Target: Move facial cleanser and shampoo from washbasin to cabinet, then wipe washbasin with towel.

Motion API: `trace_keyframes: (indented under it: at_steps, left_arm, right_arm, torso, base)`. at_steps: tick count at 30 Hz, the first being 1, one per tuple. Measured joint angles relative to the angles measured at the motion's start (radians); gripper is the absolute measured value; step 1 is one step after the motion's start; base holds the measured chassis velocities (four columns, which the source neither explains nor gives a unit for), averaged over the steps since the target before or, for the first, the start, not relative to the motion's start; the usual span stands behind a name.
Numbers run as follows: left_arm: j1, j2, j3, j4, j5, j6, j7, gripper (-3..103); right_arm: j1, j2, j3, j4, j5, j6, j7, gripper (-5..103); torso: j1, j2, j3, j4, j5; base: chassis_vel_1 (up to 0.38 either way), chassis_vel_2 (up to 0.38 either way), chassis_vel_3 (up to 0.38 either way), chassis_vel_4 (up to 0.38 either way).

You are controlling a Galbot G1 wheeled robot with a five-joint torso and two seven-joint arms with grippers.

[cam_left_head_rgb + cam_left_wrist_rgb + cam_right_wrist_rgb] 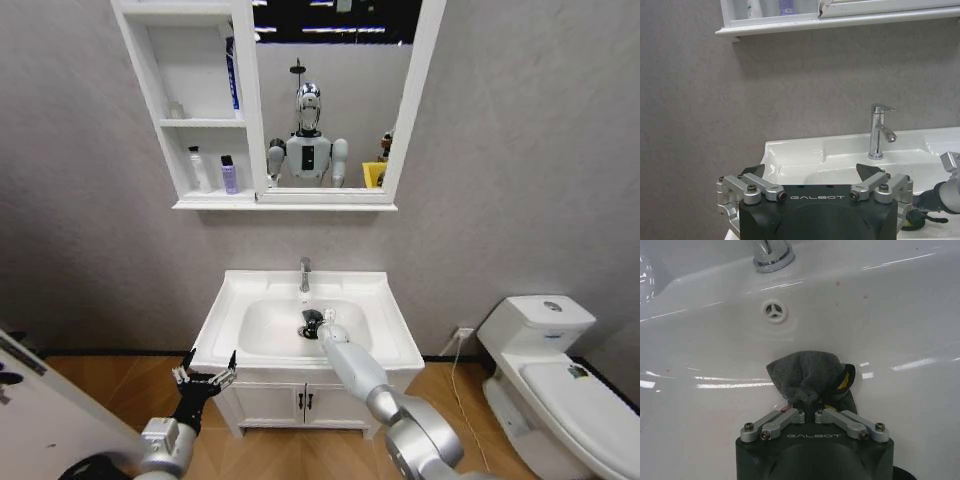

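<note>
We saw the right gripper (811, 407) down inside the rounded bowl of the white rectangular ceramic washbasin (385, 312), its fingers clamped together on the small dark-grey soft towel (809, 375), which bunched up ahead of the fingertips and pressed against the white bowl wall just below the round overflow hole (774, 310). A yellow and black tag (844, 380) showed at one side of the cloth. In the head view the right arm reached forward over the front rim, and the towel (312, 319) sat by the drain at the bowl's middle, with the chrome tap (305, 273) standing behind it at the back edge. The left gripper (205, 376) hung in the air just off the basin's front left corner, apart from it, with its fingers spread wide and nothing between them; from its wrist camera we saw the left gripper (810, 172) facing the tap (879, 130) across the basin. On the lower shelf of the tall white cabinet (150, 75) joined to the white-framed mirror (415, 95) stood a white bottle (198, 168) and a purple bottle (229, 174), close beside each other.
</note>
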Motion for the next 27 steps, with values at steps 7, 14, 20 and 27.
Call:
trace_keyframes:
  at_steps: [7,14,20,27]
  left_arm:
    - [0.0,0.0,0.0,0.0,0.0,0.0,0.0,100]
    - [0.0,0.0,0.0,0.0,0.0,0.0,0.0,100]
    - [0.0,0.0,0.0,0.0,0.0,0.0,0.0,100]
    - [0.0,0.0,0.0,0.0,0.0,0.0,0.0,100]
  right_arm:
    - [-0.042,-0.001,-0.065,0.106,0.102,0.03,-0.131,4]
    - [-0.047,-0.002,-0.073,0.134,0.188,0.039,-0.192,4]
    - [-0.046,-0.002,-0.05,0.086,0.11,-0.016,-0.095,4]
    - [-0.068,-0.002,-0.027,0.12,-0.109,-0.078,0.052,4]
  torso:
    - [0.0,0.0,0.0,0.0006,0.0001]
    - [0.0,0.0,0.0,0.0003,0.0001]
    - [0.0,0.0,0.0,0.0001,0.0001]
    - [0.0,0.0,0.0,0.0003,0.0002]
  base:
    - [0.0,0.0,0.0,0.0]
    - [0.0,0.0,0.0,0.0]
    - [0.0,0.0,0.0,0.0]
    - [0.0,0.0,0.0,0.0]
